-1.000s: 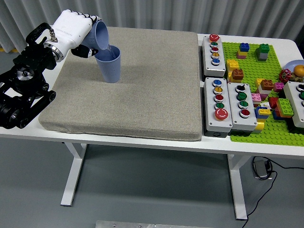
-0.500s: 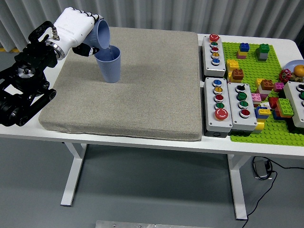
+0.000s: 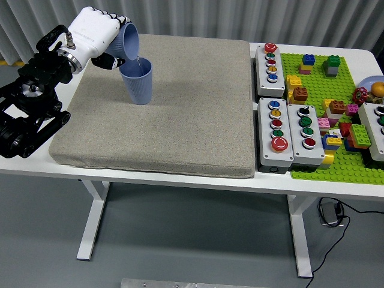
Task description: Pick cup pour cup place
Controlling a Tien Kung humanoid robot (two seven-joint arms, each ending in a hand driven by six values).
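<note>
The left hand (image 3: 95, 35), white-shelled on a black arm, is clenched around a blue cup (image 3: 128, 41) at the far left corner of the grey mat (image 3: 180, 120). Its fingers wrap the cup's body from behind, so little of the wall under the palm shows. The held cup is tipped steeply, its mouth facing down and to the right, its lip right above the rim of a second cup (image 3: 137, 81); whether the two rims touch cannot be told. That second cup stands upright on the mat, just below and right of the hand, and its inside looks blue; what is in it cannot be made out.

Both cups look like ribbed, thin-walled plastic, so probably light and somewhat flexible. A grip around the middle of the body seems the safest hold, firm enough to stop slipping on the ribs but not so hard that the wall buckles. The standing cup is likely easy to knock over if the tipped lip pushes on it.

Right of the mat on the white desk (image 3: 180, 174) sit button boxes (image 3: 282, 129) and a green brick plate (image 3: 330, 108). The right hand is not in view
</note>
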